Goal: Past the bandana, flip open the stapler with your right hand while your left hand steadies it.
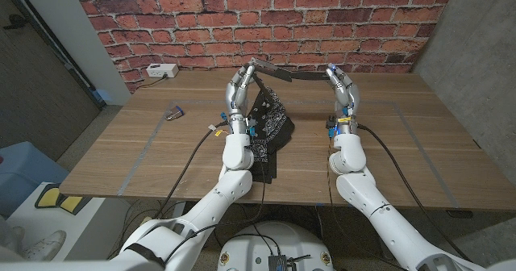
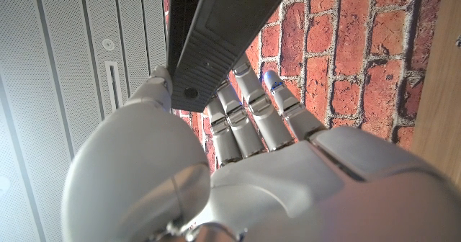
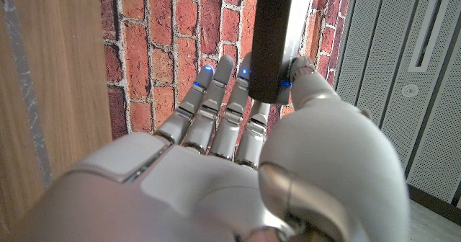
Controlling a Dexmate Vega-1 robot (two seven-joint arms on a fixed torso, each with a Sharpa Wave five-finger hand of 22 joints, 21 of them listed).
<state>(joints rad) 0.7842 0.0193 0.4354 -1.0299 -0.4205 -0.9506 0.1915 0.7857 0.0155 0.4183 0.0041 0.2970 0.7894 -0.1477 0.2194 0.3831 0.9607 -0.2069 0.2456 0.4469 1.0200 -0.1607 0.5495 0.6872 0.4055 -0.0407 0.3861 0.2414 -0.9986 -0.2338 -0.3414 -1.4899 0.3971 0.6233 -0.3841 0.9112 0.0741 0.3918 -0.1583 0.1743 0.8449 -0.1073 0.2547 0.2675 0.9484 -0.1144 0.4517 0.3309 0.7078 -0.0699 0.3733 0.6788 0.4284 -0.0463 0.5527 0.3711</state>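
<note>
stapler (image 1: pixel 290 72): swung open, stretched between both hands past the bandana (image 1: pixel 268 126)
left hand (image 1: pixel 240 85): grasping one end
right hand (image 1: pixel 343 84): pinching the other
left wrist view: ribbed underside up close

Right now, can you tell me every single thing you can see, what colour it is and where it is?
stapler: one, dark grey, flipped open and stretched between both hands at the table's far edge
bandana: one, black with white pattern, mid-table beside the left arm
small object: one, bluish, left part of the table; too small to identify
white box: one, with a cable, far left corner by the wall
table: one, wooden
brick wall: one, red, behind the table
left hand: one, silver, holds the stapler's left end
right hand: one, silver, holds its right end
</note>
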